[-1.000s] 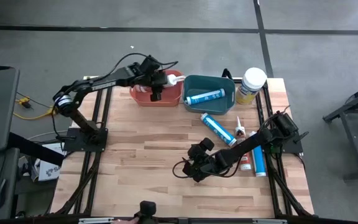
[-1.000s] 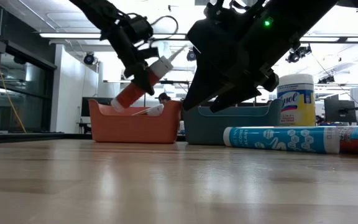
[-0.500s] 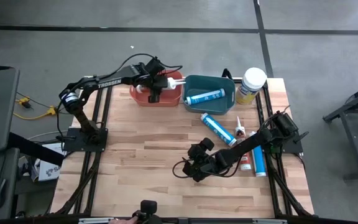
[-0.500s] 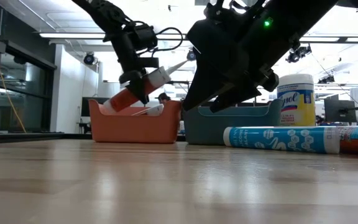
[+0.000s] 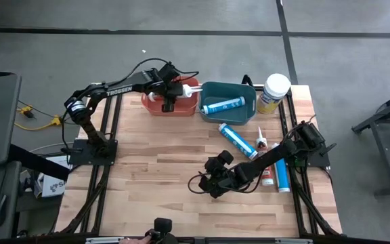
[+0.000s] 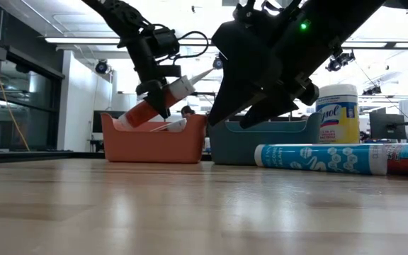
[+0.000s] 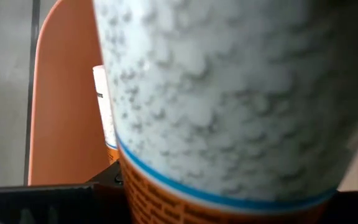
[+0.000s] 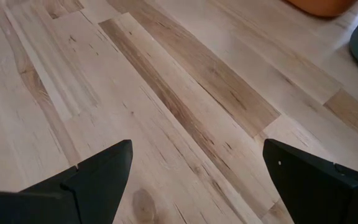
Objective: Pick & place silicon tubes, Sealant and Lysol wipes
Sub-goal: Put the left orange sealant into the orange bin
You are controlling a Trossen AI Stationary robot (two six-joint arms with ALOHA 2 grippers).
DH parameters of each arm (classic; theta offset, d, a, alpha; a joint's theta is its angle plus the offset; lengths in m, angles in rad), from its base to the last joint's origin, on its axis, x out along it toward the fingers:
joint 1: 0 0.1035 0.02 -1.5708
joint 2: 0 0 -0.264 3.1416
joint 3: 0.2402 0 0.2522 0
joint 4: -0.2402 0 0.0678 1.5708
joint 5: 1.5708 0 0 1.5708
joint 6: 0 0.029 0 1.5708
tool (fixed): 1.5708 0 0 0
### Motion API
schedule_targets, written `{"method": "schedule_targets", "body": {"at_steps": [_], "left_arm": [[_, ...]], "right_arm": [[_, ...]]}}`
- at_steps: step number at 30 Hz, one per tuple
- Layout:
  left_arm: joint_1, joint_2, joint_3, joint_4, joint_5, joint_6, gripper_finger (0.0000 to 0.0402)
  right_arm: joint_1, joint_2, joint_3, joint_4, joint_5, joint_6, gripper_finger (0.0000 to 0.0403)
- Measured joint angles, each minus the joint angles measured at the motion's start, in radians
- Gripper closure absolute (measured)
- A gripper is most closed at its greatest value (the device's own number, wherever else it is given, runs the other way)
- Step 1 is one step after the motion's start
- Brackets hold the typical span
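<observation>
Desk [image 5: 147, 176]: light wooden planks, carrying everything listed below.

Right claw [image 5: 215, 184]: hovering over the near middle of the desk, well apart from any item; its two fingers [image 8: 98, 171] are standing spread wide with only bare wood showing between them.

Loose tubes, right of centre: a blue-and-white tube [image 5: 237, 140] is lying flat on the desk, angled toward the near right; in the low view it is showing as a long blue-patterned cylinder [image 6: 321, 159] on its side. Just beside it to the right, a small white-and-red sealant tube [image 5: 263, 146] is lying, and next to that a second blue tube [image 5: 282, 173] is lying along the right edge, near the right arm.

Teal bin [image 5: 208, 91]: sitting at the far middle of the desk, holding one blue tube [image 5: 221, 106] lying flat inside.

Orange bin [image 5: 151, 105]: sitting at the far side, touching or just beside the teal bin on its left; a white-ended item is resting inside it, too hidden to name.

Left claw [image 5: 168, 93]: hanging over the orange bin, pinching an orange-and-white silicone tube [image 6: 160, 100] that is tilting, nozzle up and to the right, base down over the bin.

Lysol wipes [image 5: 273, 92]: standing upright at the far right corner, just right of the teal bin.
</observation>
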Motion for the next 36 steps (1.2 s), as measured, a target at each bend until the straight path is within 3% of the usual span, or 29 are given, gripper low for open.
{"method": "schedule_targets", "body": {"at_steps": [20, 32, 36], "left_arm": [[-0.001, 0.003, -0.09, 0.091, -0.054, 0.056, 0.0236], [-0.008, 0.096, -0.093, 0.117, -0.124, 0.04, 0.0235], [-0.009, 0.098, -0.09, 0.135, -0.163, 0.004, 0.0164]], "right_arm": [[0.001, 0.0, 0.001, 0.007, -0.024, 0.0, 0.0045], [0.002, 0.0, 0.001, 0.007, -0.026, 0.0, 0.0045], [0.002, 0.0, 0.001, 0.008, -0.026, 0.0, 0.0045]]}}
